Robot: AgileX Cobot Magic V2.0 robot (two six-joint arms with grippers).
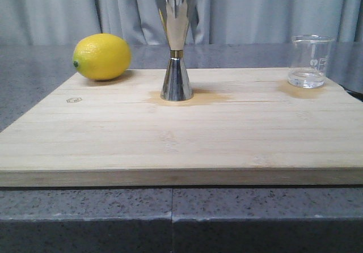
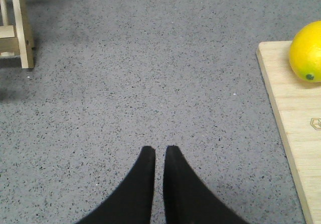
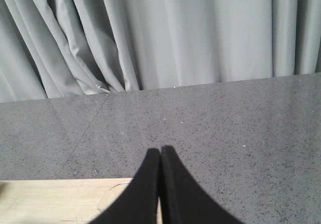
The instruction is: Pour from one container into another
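Note:
The clear glass beaker (image 1: pixel 309 61) stands upright at the board's far right with a little clear liquid in its bottom. The steel jigger (image 1: pixel 176 47) with its gold waist band stands upright at the far middle of the board. Neither gripper shows in the front view. My left gripper (image 2: pixel 159 148) hovers over the grey counter left of the board, its fingers almost together and holding nothing. My right gripper (image 3: pixel 160 148) is shut and empty, over the board's far right edge. Part of the beaker's rim (image 3: pixel 108 196) peeks out faintly beside its fingers.
A yellow lemon (image 1: pixel 102 56) lies at the far left corner of the wooden board (image 1: pixel 181 139). The board rests on a speckled grey counter (image 2: pixel 150 73). A wooden frame (image 2: pixel 17 28) stands off to the left. Grey curtains (image 3: pixel 160 33) hang behind the counter.

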